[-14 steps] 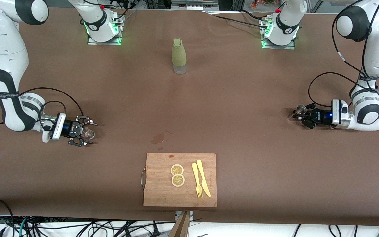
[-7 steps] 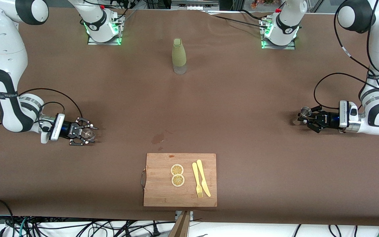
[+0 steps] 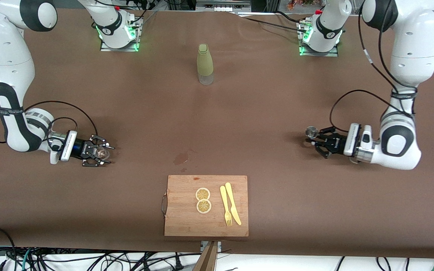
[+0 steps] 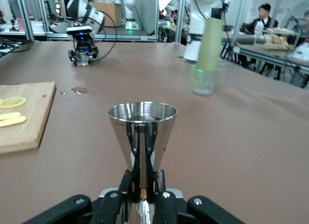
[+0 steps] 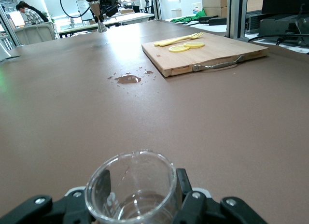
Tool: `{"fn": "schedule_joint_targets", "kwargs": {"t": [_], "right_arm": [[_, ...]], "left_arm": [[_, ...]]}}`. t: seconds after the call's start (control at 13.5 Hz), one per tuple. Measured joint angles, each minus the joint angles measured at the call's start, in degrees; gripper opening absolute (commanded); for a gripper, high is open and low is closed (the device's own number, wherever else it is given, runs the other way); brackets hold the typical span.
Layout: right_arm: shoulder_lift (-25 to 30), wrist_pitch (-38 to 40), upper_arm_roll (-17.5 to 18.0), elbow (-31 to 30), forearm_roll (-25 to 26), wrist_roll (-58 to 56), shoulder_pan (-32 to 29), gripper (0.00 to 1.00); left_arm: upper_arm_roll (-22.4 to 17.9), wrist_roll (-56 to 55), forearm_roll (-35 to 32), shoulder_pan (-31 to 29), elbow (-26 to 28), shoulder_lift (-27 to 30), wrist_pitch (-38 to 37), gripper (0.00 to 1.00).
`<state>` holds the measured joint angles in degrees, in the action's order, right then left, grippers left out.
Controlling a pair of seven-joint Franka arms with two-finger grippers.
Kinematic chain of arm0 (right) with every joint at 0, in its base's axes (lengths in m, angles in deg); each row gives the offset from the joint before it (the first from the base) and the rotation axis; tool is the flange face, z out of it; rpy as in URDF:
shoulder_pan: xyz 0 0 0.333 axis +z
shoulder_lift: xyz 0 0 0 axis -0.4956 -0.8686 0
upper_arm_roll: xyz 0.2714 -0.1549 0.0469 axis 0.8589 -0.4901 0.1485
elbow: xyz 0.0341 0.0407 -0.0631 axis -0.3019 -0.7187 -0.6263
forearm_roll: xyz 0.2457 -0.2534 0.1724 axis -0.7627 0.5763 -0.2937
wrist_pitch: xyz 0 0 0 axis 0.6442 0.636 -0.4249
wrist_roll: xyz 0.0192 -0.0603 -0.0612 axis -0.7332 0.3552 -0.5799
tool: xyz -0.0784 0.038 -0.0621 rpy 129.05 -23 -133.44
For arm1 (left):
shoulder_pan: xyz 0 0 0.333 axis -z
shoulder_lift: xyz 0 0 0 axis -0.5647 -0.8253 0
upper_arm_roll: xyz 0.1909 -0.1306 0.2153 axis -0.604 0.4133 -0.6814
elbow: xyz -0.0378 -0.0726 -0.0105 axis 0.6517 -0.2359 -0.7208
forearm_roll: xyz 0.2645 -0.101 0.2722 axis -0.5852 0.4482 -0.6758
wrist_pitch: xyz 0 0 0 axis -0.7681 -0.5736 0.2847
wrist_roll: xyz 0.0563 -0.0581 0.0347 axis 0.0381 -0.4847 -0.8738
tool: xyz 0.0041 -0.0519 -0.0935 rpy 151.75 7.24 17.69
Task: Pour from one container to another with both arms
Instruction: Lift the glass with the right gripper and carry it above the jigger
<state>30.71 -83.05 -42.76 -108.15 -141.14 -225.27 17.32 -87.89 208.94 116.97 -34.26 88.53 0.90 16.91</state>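
The silver jigger [image 3: 310, 132] stands upright in my left gripper [image 3: 313, 140], which is shut on its narrow waist, low over the table toward the left arm's end. In the left wrist view the jigger [image 4: 142, 132] rises from my left gripper [image 4: 143, 183], its upper cup open to the top. My right gripper [image 3: 104, 153] is part open around the clear glass cup [image 3: 102, 153] near the right arm's end of the table. The right wrist view shows the glass cup [image 5: 130, 190] upright, with black fingers [image 5: 186, 190] on both sides of it.
A tall olive-green bottle [image 3: 205, 64] stands mid-table near the bases. A wooden cutting board [image 3: 181, 222] with lemon slices [image 3: 203, 200], a yellow fork and a yellow knife lies near the front edge. A small wet spill [image 3: 180, 158] marks the cloth just above the board.
My left arm has carried the jigger toward the table's middle. My right gripper's fingers have drawn in around the glass cup and hardly shifted otherwise.
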Motion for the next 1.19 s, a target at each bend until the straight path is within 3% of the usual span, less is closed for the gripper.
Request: {"fn": "schedule_joint_targets", "kwargs": {"t": [0.15,0.67,1.04,1.19], "right_arm": [[0.0,0.01,0.0,0.06,0.0,-0.02,0.01,0.3],[-0.04,0.78,0.12,1.29,-0.16,-0.75,0.42,0.3],[0.0,1.78,2.0,8.44,-0.31,9.47,3.58,0.3],[0.01,-0.07,3.04,10.99,-0.31,14.64,5.89,0.3]], "left_arm": [[0.14,-4.68,5.01,4.34,0.45,-0.17,2.95,0.0],[-0.51,-18.67,24.15,25.43,0.56,-1.87,17.08,0.0],[-8.32,-23.69,39.36,39.21,-2.77,-5.92,22.36,0.0],[-9.84,-26.95,42.04,42.66,-5.87,-7.97,25.56,0.0]]}}
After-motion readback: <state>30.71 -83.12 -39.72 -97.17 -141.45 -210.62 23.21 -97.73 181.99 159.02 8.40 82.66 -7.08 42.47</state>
